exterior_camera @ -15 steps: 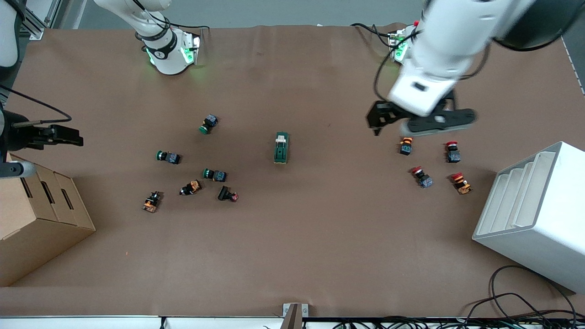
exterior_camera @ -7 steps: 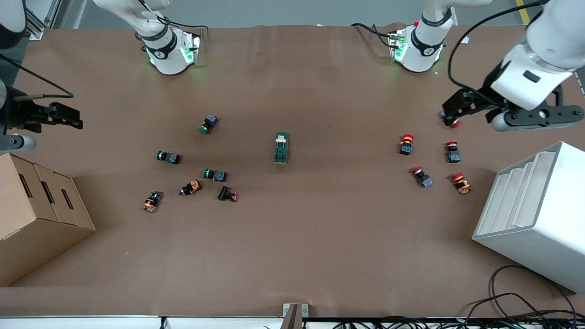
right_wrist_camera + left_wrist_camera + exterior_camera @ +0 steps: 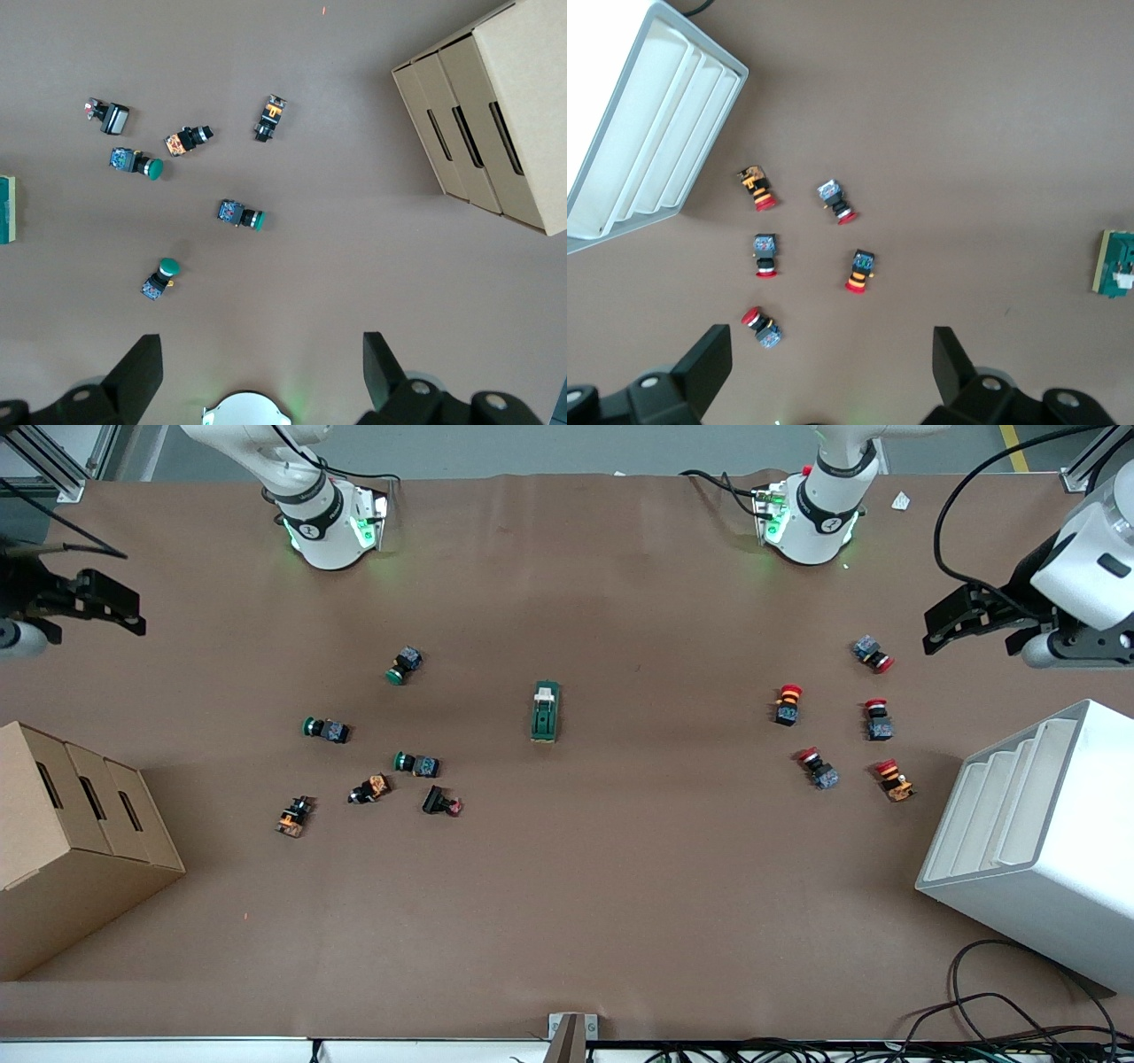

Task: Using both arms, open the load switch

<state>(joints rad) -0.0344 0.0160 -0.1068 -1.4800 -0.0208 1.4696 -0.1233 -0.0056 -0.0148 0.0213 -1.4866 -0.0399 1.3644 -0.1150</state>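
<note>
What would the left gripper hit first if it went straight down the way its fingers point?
Probably bare table. The left gripper is open and points down. Between its fingers lies brown surface only; the nearest red button sits just inside one finger, so depending on height that finger might clip it.

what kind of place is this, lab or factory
Most likely a robotics lab bench: two bolted-down arms, the left gripper and right gripper open, over a paper-covered table strewn with push buttons around a load switch.
</note>
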